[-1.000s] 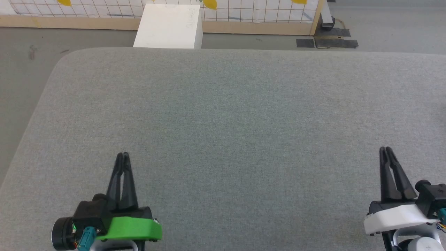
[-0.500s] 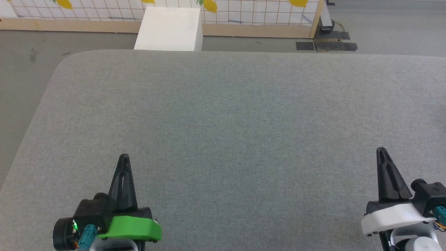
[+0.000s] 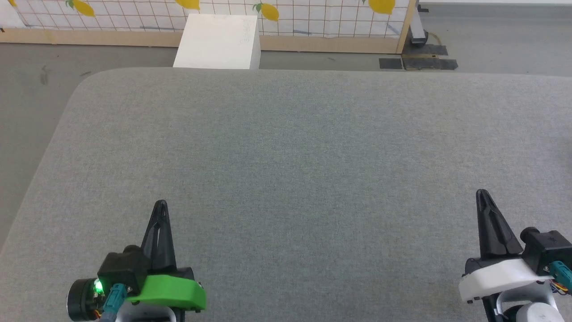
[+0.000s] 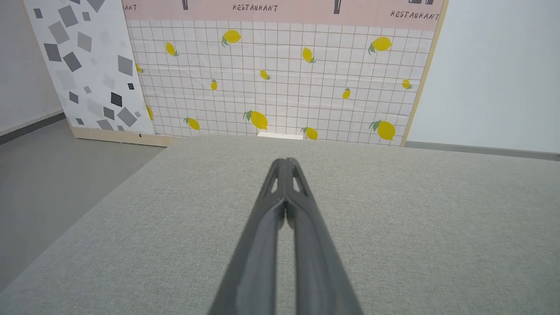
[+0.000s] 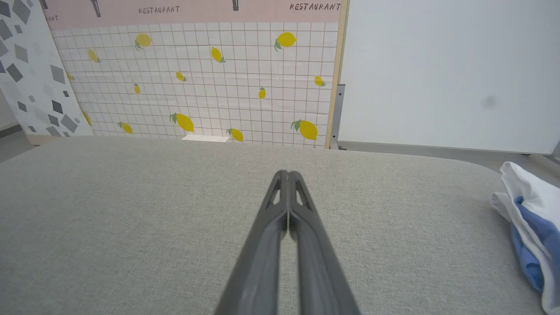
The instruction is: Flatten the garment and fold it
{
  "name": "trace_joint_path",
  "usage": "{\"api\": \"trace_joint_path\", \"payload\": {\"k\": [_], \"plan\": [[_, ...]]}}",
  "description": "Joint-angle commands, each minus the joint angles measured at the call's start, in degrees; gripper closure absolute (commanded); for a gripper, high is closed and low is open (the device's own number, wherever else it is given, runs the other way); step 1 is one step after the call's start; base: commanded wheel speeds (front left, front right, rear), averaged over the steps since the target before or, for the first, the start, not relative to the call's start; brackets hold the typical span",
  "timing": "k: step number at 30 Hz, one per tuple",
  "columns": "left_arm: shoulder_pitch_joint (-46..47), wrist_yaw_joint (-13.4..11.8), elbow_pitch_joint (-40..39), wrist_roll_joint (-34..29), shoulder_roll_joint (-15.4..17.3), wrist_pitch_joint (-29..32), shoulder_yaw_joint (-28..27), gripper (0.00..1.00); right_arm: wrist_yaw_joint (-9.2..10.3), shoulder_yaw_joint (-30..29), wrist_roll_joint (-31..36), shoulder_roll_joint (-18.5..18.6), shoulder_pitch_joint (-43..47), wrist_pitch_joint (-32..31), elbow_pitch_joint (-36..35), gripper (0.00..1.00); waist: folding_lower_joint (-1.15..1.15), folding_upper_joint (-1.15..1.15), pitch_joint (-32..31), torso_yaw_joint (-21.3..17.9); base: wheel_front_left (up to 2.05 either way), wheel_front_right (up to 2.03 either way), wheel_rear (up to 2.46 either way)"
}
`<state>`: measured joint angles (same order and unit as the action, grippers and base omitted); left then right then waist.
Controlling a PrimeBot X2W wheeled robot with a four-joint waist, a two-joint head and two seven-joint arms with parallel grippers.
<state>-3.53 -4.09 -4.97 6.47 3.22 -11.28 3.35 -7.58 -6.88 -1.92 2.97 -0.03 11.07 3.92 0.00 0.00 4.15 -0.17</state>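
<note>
Since neither claw holds anything, both sit in what looks like a rest pose: left claw (image 3: 160, 205) and right claw (image 3: 481, 193) low over the grey surface (image 3: 286, 147), fingers pressed together, empty. White-and-blue shirt (image 5: 531, 210) lies bunched at the surface's right edge, well apart from the right claw. Judgement: nothing flattened yet; right arm is nearer for the reach.

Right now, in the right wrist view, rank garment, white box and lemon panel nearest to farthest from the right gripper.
1. garment, on the table, at view's right edge.
2. white box, past the table's far edge, left.
3. lemon panel, behind the box.
</note>
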Motion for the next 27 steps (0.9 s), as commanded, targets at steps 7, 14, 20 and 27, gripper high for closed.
{"api": "trace_joint_path", "payload": {"k": [7, 14, 20, 27], "plan": [[0.9, 0.5, 0.5, -0.9, -0.1, 1.0, -0.5, 1.0, 0.03, 0.8, 0.5, 0.0, 0.0, -1.1, -0.7, 1.0, 0.0, 0.0, -0.3, 0.0, 0.0, 0.0, 0.0], [1.1, 0.8, 0.9, -1.3, -0.1, 1.8, -0.7, 1.0, 0.03, 1.3, 0.6, 0.0, 0.0, -1.8, -0.9, 1.0, 0.0, 0.0, -0.6, 0.0, 0.0, 0.0, 0.0], [1.3, 1.1, 1.2, -1.7, -0.1, 2.5, -0.9, 1.0, 0.04, 1.7, 0.7, 0.0, 0.0, -2.5, -1.1, 1.0, 0.0, 0.0, -0.9, 0.0, 0.0, 0.0, 0.0], [1.5, 1.3, 1.5, -2.1, -0.2, 3.4, -1.1, 1.0, 0.04, 2.2, 0.8, 0.0, 0.0, -3.3, -1.4, 1.0, 0.0, 0.0, -1.2, 0.1, 0.0, 0.0, 0.0]]}}
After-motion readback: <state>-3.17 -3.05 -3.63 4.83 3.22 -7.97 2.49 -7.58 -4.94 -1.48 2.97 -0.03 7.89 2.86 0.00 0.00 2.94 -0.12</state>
